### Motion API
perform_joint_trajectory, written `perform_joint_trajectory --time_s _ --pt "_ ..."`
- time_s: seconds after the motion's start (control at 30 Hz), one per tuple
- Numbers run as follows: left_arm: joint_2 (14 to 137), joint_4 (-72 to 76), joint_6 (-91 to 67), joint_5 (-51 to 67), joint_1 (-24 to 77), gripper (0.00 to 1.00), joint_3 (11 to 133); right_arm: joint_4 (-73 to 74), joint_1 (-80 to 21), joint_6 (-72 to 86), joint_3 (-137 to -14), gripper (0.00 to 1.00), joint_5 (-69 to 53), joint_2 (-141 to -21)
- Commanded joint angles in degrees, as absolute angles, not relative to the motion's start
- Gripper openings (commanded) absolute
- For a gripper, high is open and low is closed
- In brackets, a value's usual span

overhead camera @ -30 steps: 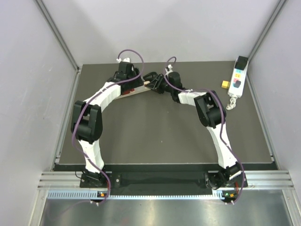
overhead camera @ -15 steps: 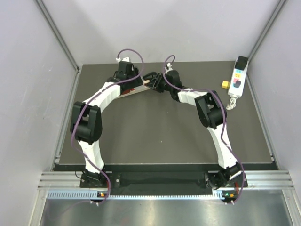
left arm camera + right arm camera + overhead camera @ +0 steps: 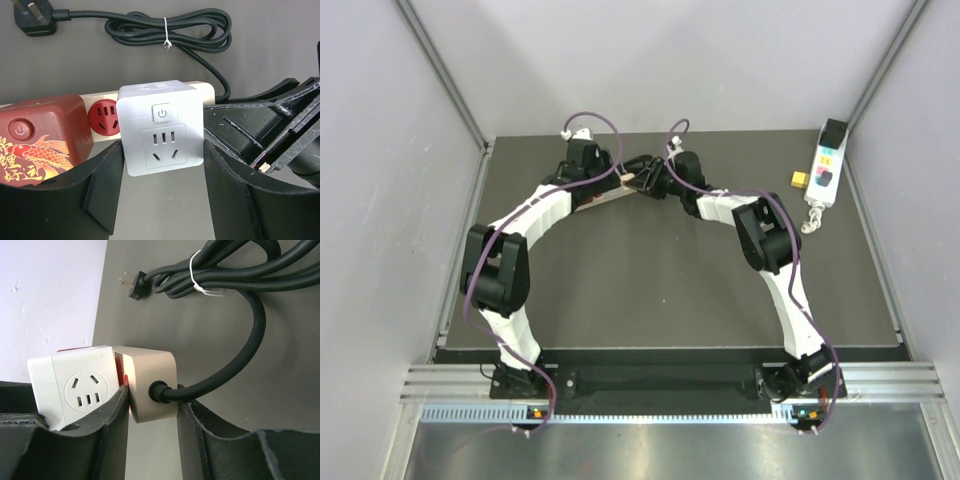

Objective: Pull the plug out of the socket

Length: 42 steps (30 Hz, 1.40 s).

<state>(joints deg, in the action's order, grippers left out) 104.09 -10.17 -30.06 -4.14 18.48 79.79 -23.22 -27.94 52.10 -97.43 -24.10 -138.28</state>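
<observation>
Two claws meet at the socket strip. The left gripper clamps the white cube plug, which is held near the strip's cord end just beside a red socket. The right gripper pinches the strip's end, where the black cord leaves.

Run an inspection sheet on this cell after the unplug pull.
Surface: dark table mat, no spills seen.
Job's things: white adapter just pulled off the beige power strip, beside a red adapter.
Clutter: button pendant and yellow block, far right.
Grippers: left gripper appears shut on the white adapter's sides; right gripper clamps the power strip at its cord end.
Cables: black cord bundled and tied, its plug lying free; purple arm cables looped above the wrists.
Surroundings: grey walls; aluminium rail at the near edge.
</observation>
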Motion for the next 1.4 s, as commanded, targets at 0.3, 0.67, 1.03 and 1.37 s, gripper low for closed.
perform_joint_trajectory --time_s 0.3,0.67,1.03,1.37 --pt "95.36 2.46 -31.9 0.7 20.39 0.0 79.8 -26.81 -26.1 56.43 -94.22 0.0 -20.39 -143.09" --pt "104.23 -14.31 -28.31 0.8 21.62 0.06 95.35 -25.49 -26.19 54.93 -95.1 0.0 -20.21 -142.91" --pt "106.16 -21.0 -24.17 -7.21 22.59 0.89 93.24 -24.61 -27.07 52.3 -95.27 0.0 -19.42 -141.86" --pt "113.37 -24.17 -25.22 -12.48 23.03 0.91 95.98 -24.08 -27.16 51.42 -95.54 0.0 -19.07 -141.59"
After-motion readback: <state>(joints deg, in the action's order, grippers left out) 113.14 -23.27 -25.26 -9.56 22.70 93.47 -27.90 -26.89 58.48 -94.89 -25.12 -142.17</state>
